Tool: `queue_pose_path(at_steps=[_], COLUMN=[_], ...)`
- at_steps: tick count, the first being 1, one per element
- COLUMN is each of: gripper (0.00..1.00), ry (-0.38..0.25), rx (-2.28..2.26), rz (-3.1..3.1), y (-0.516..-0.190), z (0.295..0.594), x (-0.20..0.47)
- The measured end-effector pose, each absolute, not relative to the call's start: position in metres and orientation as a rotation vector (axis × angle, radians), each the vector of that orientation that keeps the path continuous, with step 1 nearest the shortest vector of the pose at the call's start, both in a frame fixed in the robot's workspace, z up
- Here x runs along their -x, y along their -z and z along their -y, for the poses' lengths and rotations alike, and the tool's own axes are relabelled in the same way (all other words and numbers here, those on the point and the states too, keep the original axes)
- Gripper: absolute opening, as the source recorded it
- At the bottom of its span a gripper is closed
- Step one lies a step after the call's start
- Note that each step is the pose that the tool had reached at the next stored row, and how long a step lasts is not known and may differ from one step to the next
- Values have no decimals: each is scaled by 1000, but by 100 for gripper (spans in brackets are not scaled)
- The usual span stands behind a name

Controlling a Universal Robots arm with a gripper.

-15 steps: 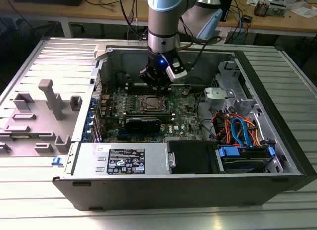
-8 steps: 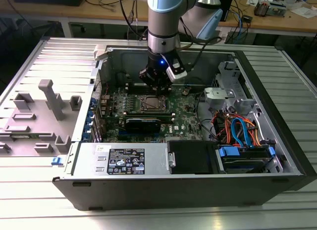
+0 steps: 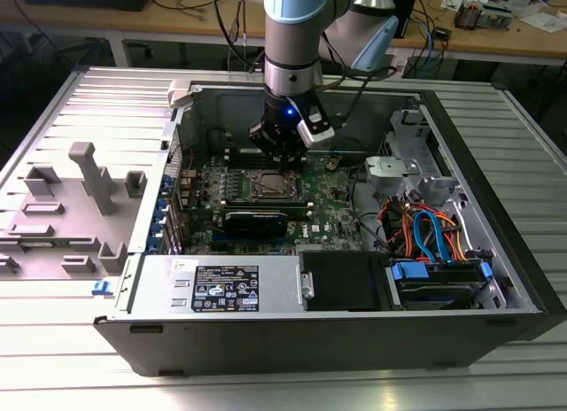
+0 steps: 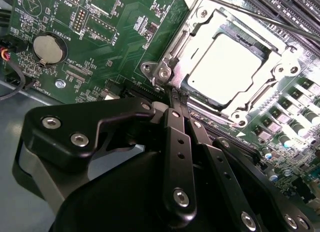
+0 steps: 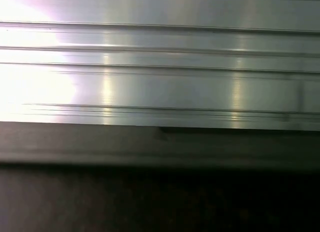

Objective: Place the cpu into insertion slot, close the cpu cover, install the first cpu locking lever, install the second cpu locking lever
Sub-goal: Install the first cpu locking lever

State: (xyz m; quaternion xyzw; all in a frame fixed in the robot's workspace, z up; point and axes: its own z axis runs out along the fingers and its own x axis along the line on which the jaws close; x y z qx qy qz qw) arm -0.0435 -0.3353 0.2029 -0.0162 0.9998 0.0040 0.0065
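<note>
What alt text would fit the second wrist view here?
The gripper, fingers shut, reaches to a corner of the insertion slot on a green motherboard. The cpu sits inside, with the cpu cover lying down around it. A round coin battery is nearby.

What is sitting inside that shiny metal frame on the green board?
Inside the cpu cover lies the cpu, its pale metal top showing through the window. The insertion slot beneath is hidden by it. The claw sits shut at the frame's corner.

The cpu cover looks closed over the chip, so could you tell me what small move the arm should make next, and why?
Probably nudge sideways against the wire lever: the cpu cover lies flat around the cpu, and the shut gripper sits at the socket's edge.
</note>
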Motion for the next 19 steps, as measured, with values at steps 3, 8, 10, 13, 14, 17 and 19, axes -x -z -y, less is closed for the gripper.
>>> queue_pose_path(at_steps=[3, 8, 10, 13, 14, 17, 19], gripper=[11, 11, 11, 11, 11, 11, 11], ry=[-15, -18, -18, -18, -18, -18, -18], rx=[51, 51, 51, 51, 51, 51, 51], rz=[-3128, -3128, -3128, -3128, -3128, -3128, -3128], y=[-203, -204, -204, -206, -207, -208, -208], z=[335, 335, 335, 335, 335, 336, 338], x=[43, 43, 43, 43, 43, 43, 43])
